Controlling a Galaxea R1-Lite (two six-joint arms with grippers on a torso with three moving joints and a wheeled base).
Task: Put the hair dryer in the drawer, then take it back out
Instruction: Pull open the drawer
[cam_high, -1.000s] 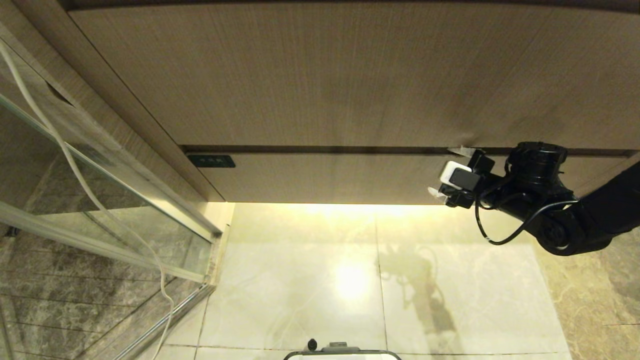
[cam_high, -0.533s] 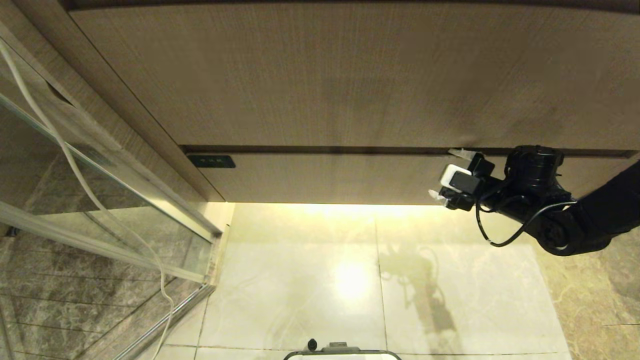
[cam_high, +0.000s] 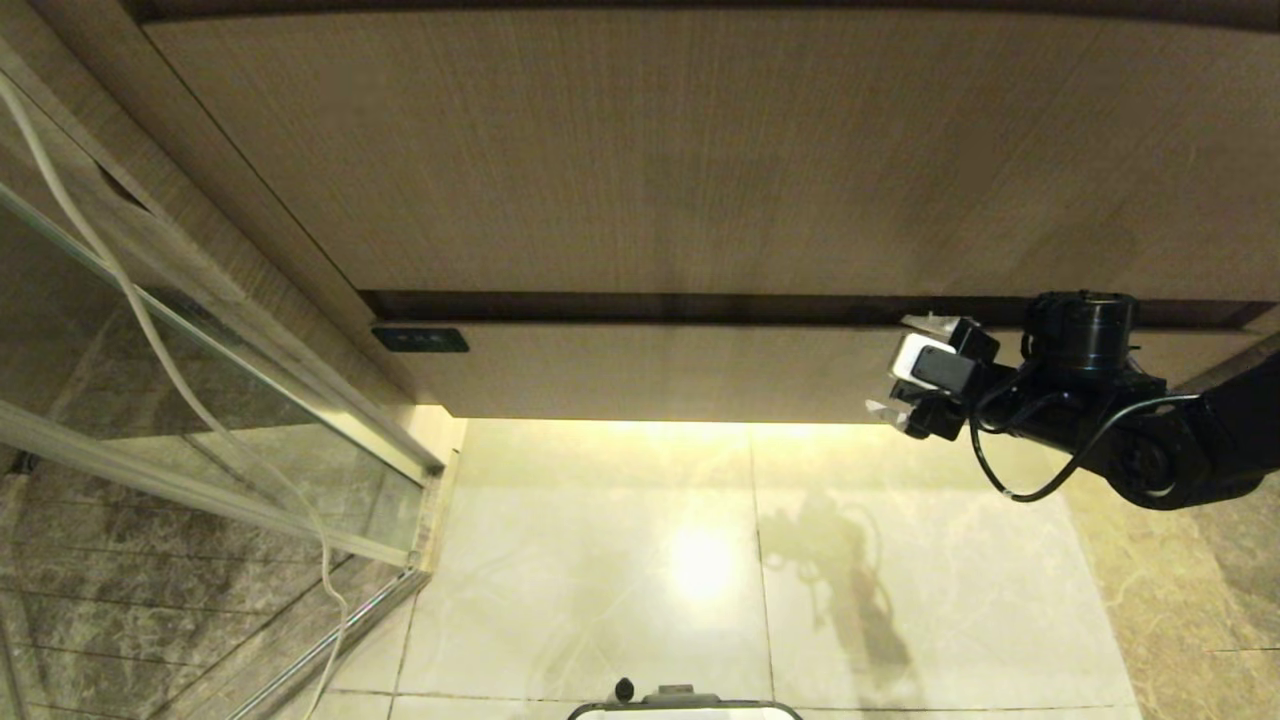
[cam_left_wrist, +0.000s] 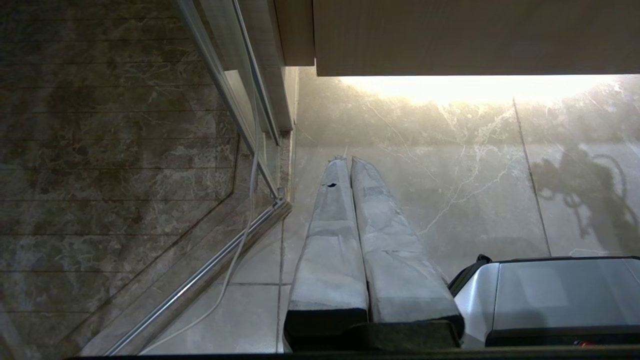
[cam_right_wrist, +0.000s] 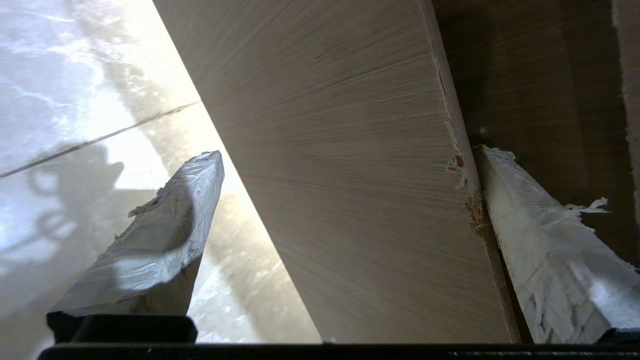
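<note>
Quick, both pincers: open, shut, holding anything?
Left pincer: shut, empty.
Right pincer: open, straddling the drawer front, one finger hooked behind its top edge.

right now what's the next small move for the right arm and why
Probably keep pulling the drawer outward. The right gripper is open and straddles the drawer front, one finger hooked in the dark gap behind its top edge, the other below the front. The gap is narrow, and no hair dryer is in view. The left gripper hangs shut over the floor.
</note>
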